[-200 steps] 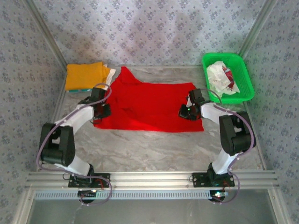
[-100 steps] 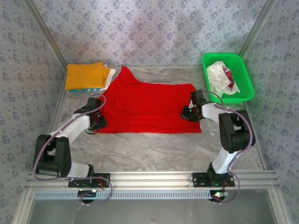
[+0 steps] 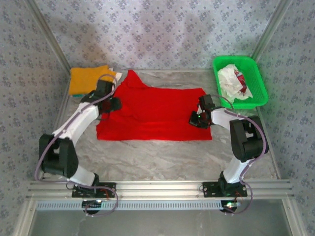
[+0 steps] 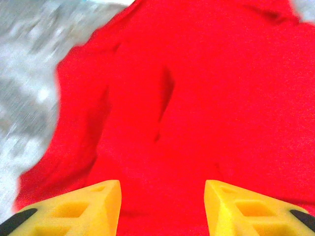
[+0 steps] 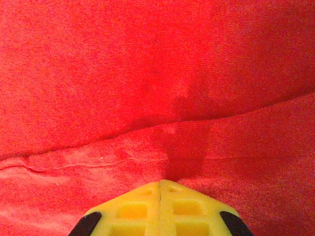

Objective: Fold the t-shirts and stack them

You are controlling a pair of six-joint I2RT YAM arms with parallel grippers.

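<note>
Quick status on my fold-and-stack job. Nearest me is a bare strip of the grey marbled worktop [image 3: 162, 157]. Just past it lies the plain bright red cloth t-shirt [image 3: 155, 113], spread flat across the middle with a sleeve poking out at its far left corner. It looks roughly squared up but nowhere near stack size, so I'd call this one mid-fold. My right tool [image 3: 199, 118] sits at the shirt's right edge with its fingers pressed together, tip down right at a crease. Honestly can't tell whether any cloth is nipped between them. My left tool [image 3: 110, 104] hangs over the far left part of the shirt, fingers apart, nothing between them, just red cloth underneath. Further back, in the far left corner, is the pile: a folded orange-yellow cloth t-shirt [image 3: 88, 79] on top, with slivers of teal and white folded cloth [image 3: 75, 94] peeking out from under it, so a few tees look done already. Over in the far right corner the green plastic mesh basket [image 3: 260, 91] holds a crumpled white cloth t-shirt with red marks [image 3: 231, 81], not folded at all. My guess at what's left: finish the red one, get it onto the pile, then do the white one out of the basket.
</note>
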